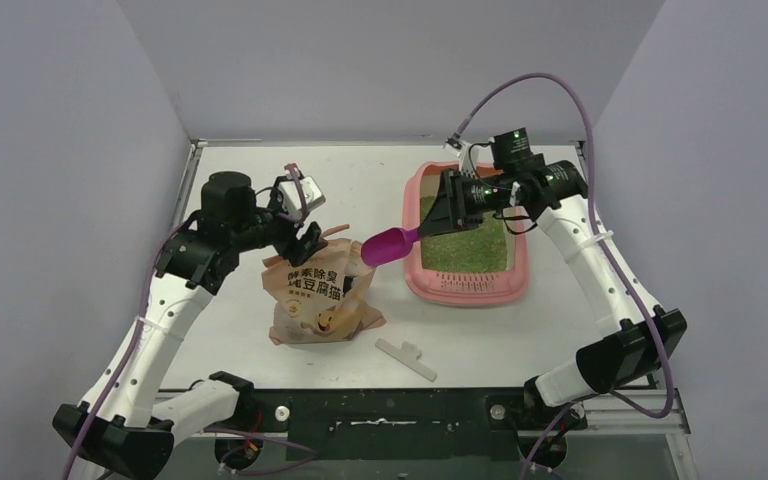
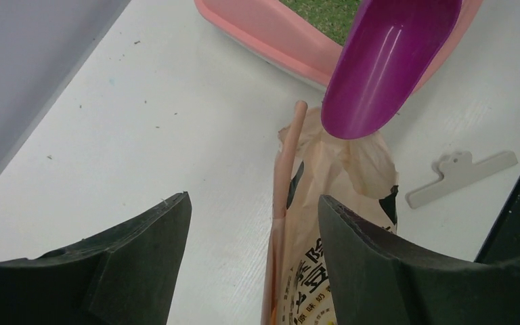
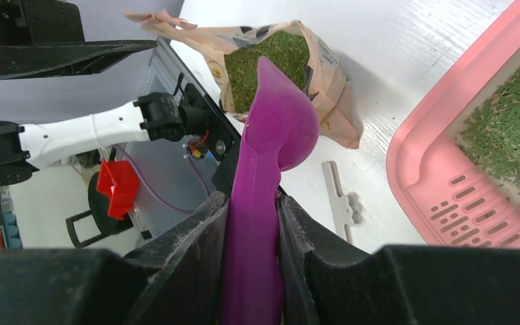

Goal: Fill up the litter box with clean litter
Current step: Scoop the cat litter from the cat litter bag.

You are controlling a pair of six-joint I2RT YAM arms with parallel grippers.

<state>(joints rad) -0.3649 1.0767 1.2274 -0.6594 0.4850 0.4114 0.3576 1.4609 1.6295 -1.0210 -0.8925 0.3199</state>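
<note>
Only R wrist: litter (image 3: 271,57) inside bag (image 3: 328,81) | top: scoop (image 1: 392,245) beside bag

Left end effector (image 2: 254,203) open above a printed paper bag (image 2: 325,176); empty magenta scoop (image 2: 389,61) hovers over the bag's top, litter box (image 2: 271,40) behind.

White table (image 1: 360,180), a few dark specks (image 2: 135,42) on it in the left wrist view. Pink litter box (image 1: 470,288) sits flat on it at the handle end of the magenta scoop (image 1: 388,246), whose bowl sticks out past the box's rim; a printed paper bag (image 1: 310,300) stands open-topped at the bowl end, near the tip. Flat white clip (image 1: 407,358) lies on bare tabletop on the scoop's arm-base side, just beside the bag's foot & apart from the box.
</note>
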